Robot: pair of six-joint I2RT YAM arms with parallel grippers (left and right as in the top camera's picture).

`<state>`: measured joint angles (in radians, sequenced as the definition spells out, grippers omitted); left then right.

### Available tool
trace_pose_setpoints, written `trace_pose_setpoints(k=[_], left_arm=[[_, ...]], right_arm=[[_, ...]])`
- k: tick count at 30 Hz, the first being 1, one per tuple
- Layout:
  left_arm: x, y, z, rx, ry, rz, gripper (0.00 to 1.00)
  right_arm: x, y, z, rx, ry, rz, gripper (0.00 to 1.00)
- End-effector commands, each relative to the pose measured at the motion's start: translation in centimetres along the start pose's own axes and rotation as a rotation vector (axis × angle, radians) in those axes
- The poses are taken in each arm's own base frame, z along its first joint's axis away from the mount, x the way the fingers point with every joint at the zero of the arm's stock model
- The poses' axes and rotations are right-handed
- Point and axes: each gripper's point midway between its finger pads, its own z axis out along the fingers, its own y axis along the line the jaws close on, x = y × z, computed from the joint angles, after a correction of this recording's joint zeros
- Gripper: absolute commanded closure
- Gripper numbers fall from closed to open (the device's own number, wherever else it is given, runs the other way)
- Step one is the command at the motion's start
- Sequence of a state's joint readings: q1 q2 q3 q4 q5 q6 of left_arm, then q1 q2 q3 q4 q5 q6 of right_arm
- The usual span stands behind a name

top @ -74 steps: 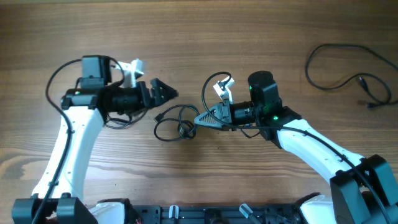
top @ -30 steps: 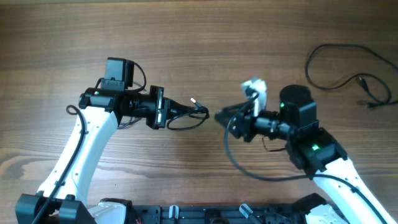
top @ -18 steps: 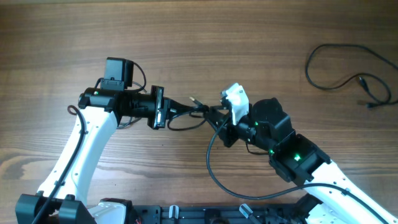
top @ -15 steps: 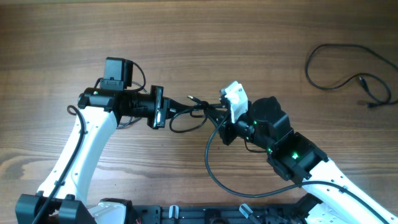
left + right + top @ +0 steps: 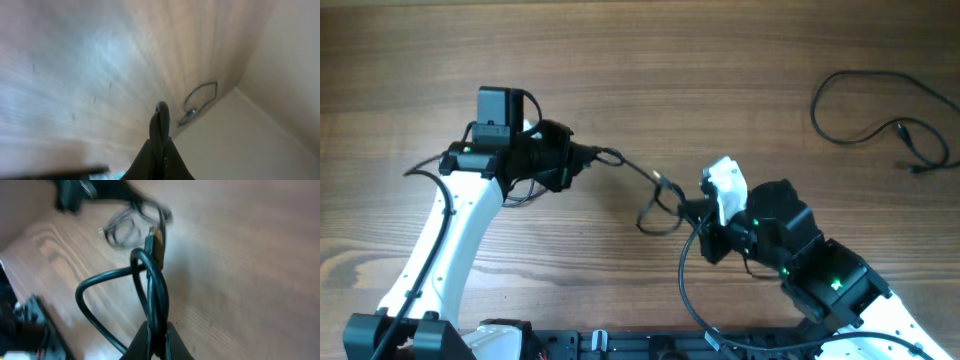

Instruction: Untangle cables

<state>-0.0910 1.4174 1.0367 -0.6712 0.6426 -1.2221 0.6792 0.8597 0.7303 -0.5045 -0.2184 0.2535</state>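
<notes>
Spanning taut, thin black cables point(image 5: 632, 167), looped midway, left jaws, right jaws clamped on them.

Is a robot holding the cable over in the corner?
No, the corner cable lies alone on the table, with nothing touching it.

Clad in white shells along the long links of the left arm point(image 5: 445, 235) and right arm point(image 5: 800, 250), black at joints and wrists. Topped with a black box-shaped camera housing point(image 5: 498, 106) on the left, a white bracket point(image 5: 725, 186) on the right. Dotted with green lights point(image 5: 835, 285). Trailed by a thick black cable point(image 5: 682, 285). Ending in dark, tapered fingers point(image 5: 147, 160).
</notes>
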Motion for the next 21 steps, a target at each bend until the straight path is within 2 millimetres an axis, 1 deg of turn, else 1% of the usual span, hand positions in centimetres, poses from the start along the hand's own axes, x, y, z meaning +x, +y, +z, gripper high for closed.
trace_pose_setpoints(k=[1, 2, 3, 4, 5, 6, 7, 8, 9, 10, 11, 12, 13, 14, 15, 17, 18, 19, 20, 21], left_arm=[[-6.3, 1.1, -1.6, -0.088, -0.299, 0.2, 0.96], [-7.7, 1.9, -2.2, -0.131, -0.371, 0.199, 0.96], [-8.5, 2.3, -2.7, -0.157, -0.417, 0.194, 0.96], [-9.4, 2.6, -3.1, -0.182, -0.473, 0.193, 0.96], [-10.2, 2.9, -3.7, -0.208, -0.53, 0.191, 0.96], [-10.9, 3.1, -4.2, -0.225, -0.569, 0.186, 0.96], [-11.0, 3.1, -4.2, -0.229, -0.568, 0.199, 0.96], [-10.9, 3.2, -4.2, -0.232, -0.563, 0.207, 0.96], [-10.3, 3.1, -3.8, -0.219, -0.525, 0.21, 0.96], [-9.5, 2.5, -3.1, -0.189, -0.477, 0.221, 0.96], [-8.8, 2.1, -2.7, -0.168, -0.447, 0.234, 0.95], [-8.2, 1.8, -2.2, -0.164, -0.431, 0.253, 0.94], [-7.8, 1.7, -1.9, -0.163, -0.42, 0.264, 0.93], [-6.9, 1.1, -1.3, -0.15, -0.39, 0.317, 0.92], [-6.2, 0.5, -0.8, -0.137, -0.373, 0.365, 0.9], [-5.3, -0.2, -0.2, -0.122, -0.358, 0.424, 0.8], [-5.1, -0.3, -0.1, -0.121, -0.354, 0.432, 0.65], [-4.9, -0.3, 0.0, -0.119, -0.348, 0.436, 0.46], [-4.7, -0.4, 0.1, -0.115, -0.341, 0.44, 0.39], [-4.4, -0.8, 0.2, -0.1, -0.321, 0.477, 0.36]], right_arm=[[1.3, -0.2, -0.6, 0.017, 0.054, 0.046, 0.96], [1.3, -0.3, -0.6, 0.021, 0.053, 0.046, 0.96], [0.9, 0.4, -0.6, -0.019, 0.039, 0.044, 0.96], [0.3, 2.1, -0.7, -0.111, 0.023, 0.034, 0.96], [-0.5, 4.9, -1.2, -0.273, 0.006, 0.011, 0.96], [-0.8, 6.9, -1.8, -0.39, 0.003, -0.007, 0.96], [-0.7, 7.4, -1.9, -0.42, 0.01, -0.005, 0.96], [-0.5, 7.1, -1.4, -0.409, 0.03, 0.019, 0.96], [-0.3, 6.6, -0.6, -0.385, 0.049, 0.049, 0.96], [0.0, 5.9, 0.6, -0.354, 0.08, 0.11, 0.96], [0.5, 5.5, 2.3, -0.348, 0.128, 0.163, 0.96], [0.9, 5.7, 3.6, -0.375, 0.16, 0.171, 0.96], [0.9, 6.3, 4.6, -0.431, 0.173, 0.144, 0.95], [0.7, 7.2, 5.3, -0.513, 0.173, 0.113, 0.96], [0.6, 7.4, 6.1, -0.537, 0.171, 0.108, 0.96], [0.6, 6.9, 7.3, -0.52, 0.168, 0.11, 0.96], [0.8, 6.3, 7.9, -0.49, 0.17, 0.115, 0.96], [0.7, 5.9, 8.1, -0.466, 0.165, 0.117, 0.96], [0.5, 5.6, 8.2, -0.449, 0.154, 0.118, 0.96], [0.0, 5.2, 8.1, -0.439, 0.149, 0.149, 0.96]])
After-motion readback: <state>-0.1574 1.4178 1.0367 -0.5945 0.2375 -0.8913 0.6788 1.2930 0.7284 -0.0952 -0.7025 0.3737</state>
